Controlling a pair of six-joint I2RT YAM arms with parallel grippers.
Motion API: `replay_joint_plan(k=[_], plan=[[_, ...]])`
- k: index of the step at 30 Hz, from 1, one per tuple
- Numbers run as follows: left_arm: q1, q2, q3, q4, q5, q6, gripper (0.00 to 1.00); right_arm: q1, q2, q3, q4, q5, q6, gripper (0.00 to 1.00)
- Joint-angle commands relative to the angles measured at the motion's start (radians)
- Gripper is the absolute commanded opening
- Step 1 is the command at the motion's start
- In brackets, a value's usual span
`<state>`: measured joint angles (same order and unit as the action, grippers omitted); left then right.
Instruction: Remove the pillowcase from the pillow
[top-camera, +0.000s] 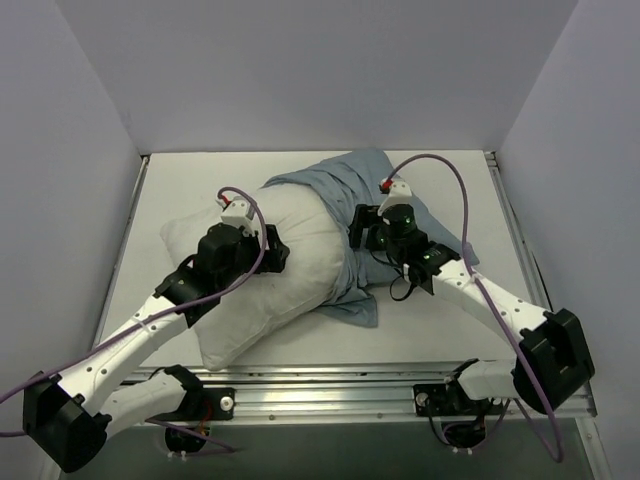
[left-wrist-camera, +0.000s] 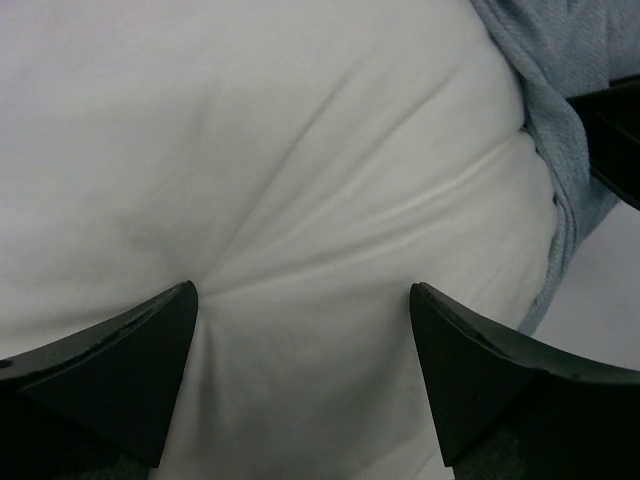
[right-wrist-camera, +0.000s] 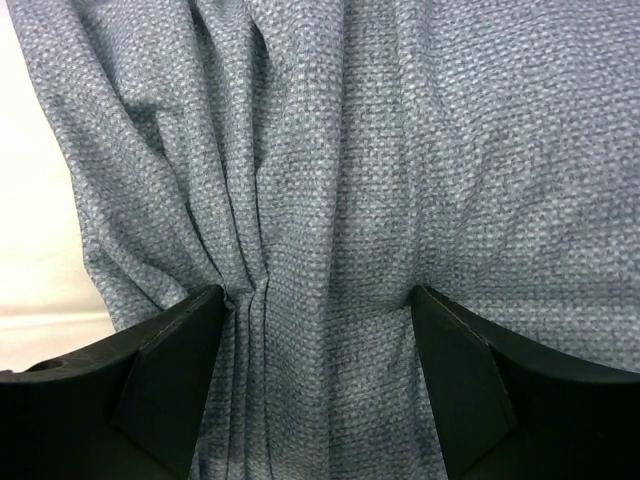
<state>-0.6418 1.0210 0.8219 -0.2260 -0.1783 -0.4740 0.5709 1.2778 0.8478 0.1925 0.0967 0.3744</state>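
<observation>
The soft light blue-grey woven pillowcase (top-camera: 345, 185), creased and bunched, covers only the far-right end of the plump white rectangular pillow (top-camera: 305, 245), which lies diagonally mid-way across the white table (top-camera: 440, 325). The left gripper (left-wrist-camera: 303, 300) presses into bare white pillow, fingers wide apart. The right gripper (right-wrist-camera: 320, 300) sits on gathered pillowcase folds, fingers likewise spread, not clamped.

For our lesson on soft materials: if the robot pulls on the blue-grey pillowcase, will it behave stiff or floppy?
Probably floppy: the pillowcase gathers into deep folds between the open jaws of the right gripper. It is likely light, since it lies draped and rumpled over the pillow. Its woven texture suggests it won't slip easily.
</observation>
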Motion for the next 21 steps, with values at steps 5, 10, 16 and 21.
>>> replay_joint_plan(k=[5, 10, 16, 21], plan=[[-0.213, 0.057, 0.181, -0.144, 0.035, 0.349, 0.94, -0.014, 0.192, 0.183, 0.01, -0.018, -0.089, 0.71], [-0.369, 0.17, 0.214, -0.174, -0.216, 0.459, 0.94, -0.036, 0.21, 0.231, -0.005, -0.057, -0.072, 0.72], [-0.496, 0.327, 0.214, -0.101, -0.444, 0.489, 0.94, -0.034, 0.173, 0.197, -0.013, -0.071, -0.055, 0.74], [-0.493, 0.405, 0.16, -0.037, -0.576, 0.387, 0.94, -0.031, 0.112, 0.145, -0.025, -0.086, -0.048, 0.77]])
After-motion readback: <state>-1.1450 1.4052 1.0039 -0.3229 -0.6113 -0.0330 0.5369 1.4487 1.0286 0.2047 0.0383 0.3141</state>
